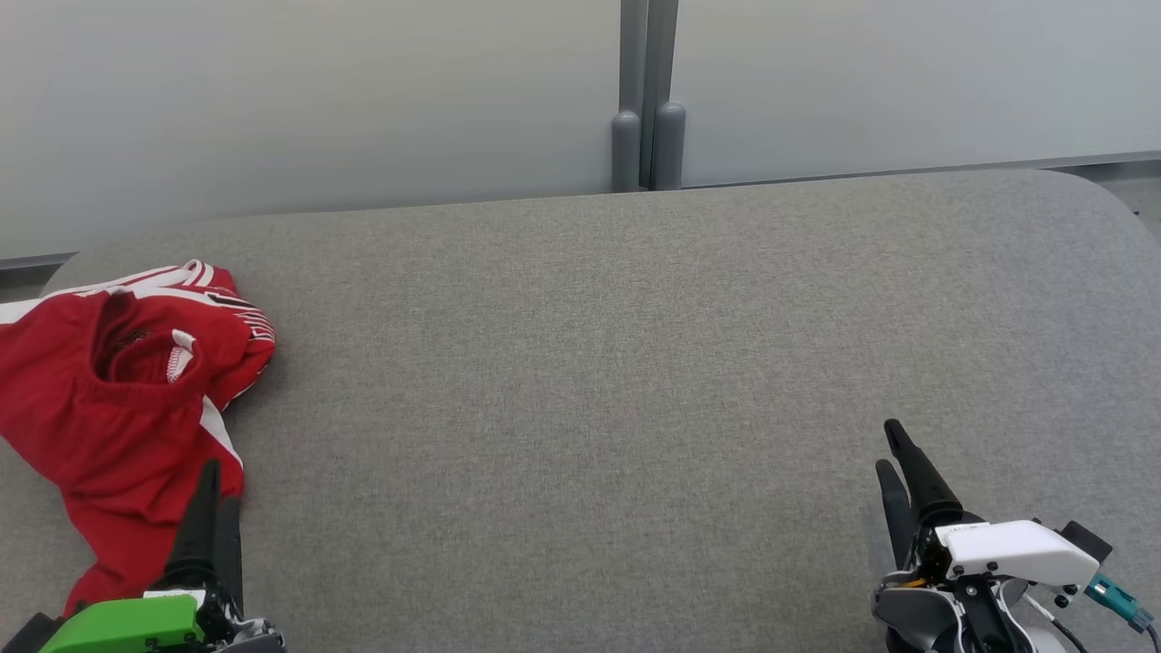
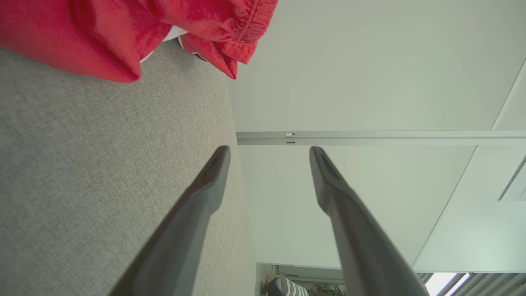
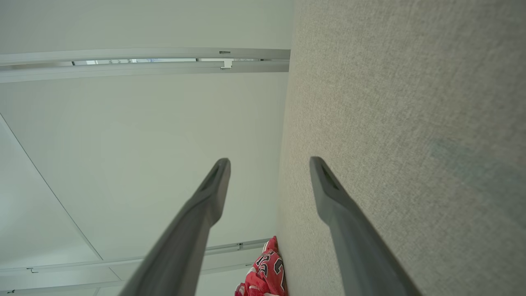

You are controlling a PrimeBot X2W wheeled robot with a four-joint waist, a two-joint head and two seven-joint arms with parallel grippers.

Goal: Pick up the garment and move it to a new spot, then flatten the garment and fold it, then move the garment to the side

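Nothing is ticked off yet. The garment [image 1: 127, 399] lies crumpled at the left edge of the frame on the grey desk [image 1: 580, 363], neither flattened nor folded. The left pincer [image 1: 220, 490], lower left, is spread wide and empty, close to the cloth. The right pincer [image 1: 891, 446], lower right, is also wide and empty, well apart from it. By my reading, pick-up, move, flatten, fold and shift aside are all ahead.

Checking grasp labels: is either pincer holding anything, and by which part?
Nothing held. Left pincer and right pincer are open and empty; the garment lies loose on the table.
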